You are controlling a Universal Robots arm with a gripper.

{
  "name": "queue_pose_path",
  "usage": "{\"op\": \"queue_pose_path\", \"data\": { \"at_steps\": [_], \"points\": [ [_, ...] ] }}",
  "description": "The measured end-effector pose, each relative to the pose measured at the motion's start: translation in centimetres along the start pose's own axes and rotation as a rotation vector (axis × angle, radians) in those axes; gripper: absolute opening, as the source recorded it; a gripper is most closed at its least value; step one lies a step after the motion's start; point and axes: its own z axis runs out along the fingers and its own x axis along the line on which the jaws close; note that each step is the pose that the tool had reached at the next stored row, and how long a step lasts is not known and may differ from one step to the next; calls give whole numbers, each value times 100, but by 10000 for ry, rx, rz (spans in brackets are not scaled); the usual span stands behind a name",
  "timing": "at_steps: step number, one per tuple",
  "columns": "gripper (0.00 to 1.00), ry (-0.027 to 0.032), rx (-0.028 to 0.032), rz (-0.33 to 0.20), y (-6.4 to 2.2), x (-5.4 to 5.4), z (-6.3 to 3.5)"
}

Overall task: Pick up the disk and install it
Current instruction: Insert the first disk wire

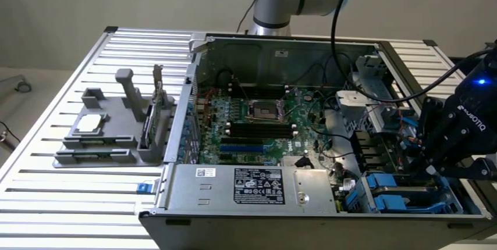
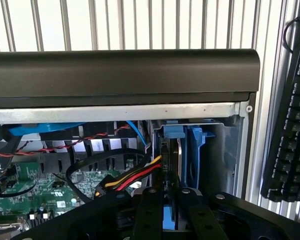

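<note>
In the wrist view the disk (image 2: 170, 222) stands edge-on, a thin slab with a blue carrier edge, between my two black fingers. My gripper (image 2: 172, 195) is shut on it and points down into the drive bay (image 2: 215, 150) at the corner of the open computer case. In the exterior view my gripper (image 1: 425, 168) reaches down into that bay at the case's near corner on the exterior view's right, just above blue carrier parts (image 1: 388, 195).
Red, yellow and black cables (image 2: 135, 175) run close beside the bay. The silver power supply box (image 1: 256, 186) and the motherboard (image 1: 256, 122) lie further left in the case. A grey fixture with a small chip (image 1: 89, 123) sits on the slatted table. A black keyboard (image 2: 290, 125) lies outside the case.
</note>
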Motion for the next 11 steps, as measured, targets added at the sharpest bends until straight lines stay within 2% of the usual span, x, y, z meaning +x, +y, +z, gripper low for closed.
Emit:
{"op": "queue_pose_path", "data": {
  "at_steps": [11],
  "points": [
    [16, 2, 47, 43, 9, -5, 5]
  ]
}}
